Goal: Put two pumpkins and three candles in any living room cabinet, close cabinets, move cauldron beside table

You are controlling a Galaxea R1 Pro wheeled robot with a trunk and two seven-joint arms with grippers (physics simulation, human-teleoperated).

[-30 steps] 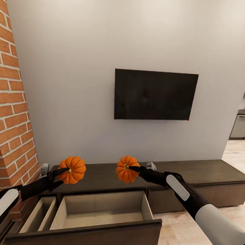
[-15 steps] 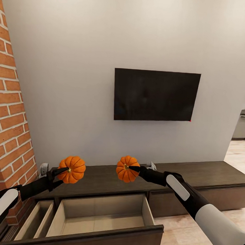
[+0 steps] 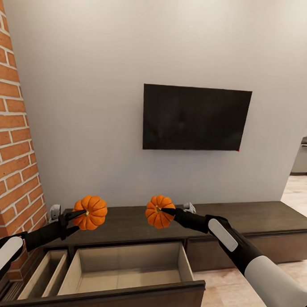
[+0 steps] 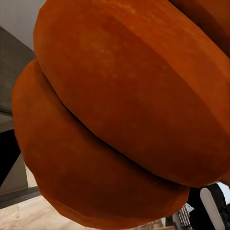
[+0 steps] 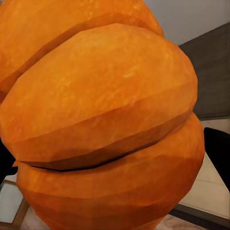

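- While both arms reach out over the cabinet point(image 3: 240, 215), you carry two pumpkins, one per gripper.
- Left gripper point(image 3: 81, 214) is clamped on the left pumpkin point(image 3: 90, 212), held in the air above the cabinet's left end; the right gripper point(image 3: 165, 211) is clamped on the right pumpkin point(image 3: 158, 211), held above the top's middle.
- One drawer stands pulled out at the cabinet's left front: a wide compartment point(image 3: 128, 268) and a narrow compartment point(image 3: 45, 274) beside it. Both show bare pale insides.
- One television point(image 3: 196, 118) hangs on the wall above the cabinet; a brick column point(image 3: 13, 134) stands at its left end.
- Your left wrist view is nearly all orange rind point(image 4: 120, 110), and the right wrist view likewise point(image 5: 100, 120); the fingers are hard to make out there.
- The near drawer front is cut off by the head view's lower edge.
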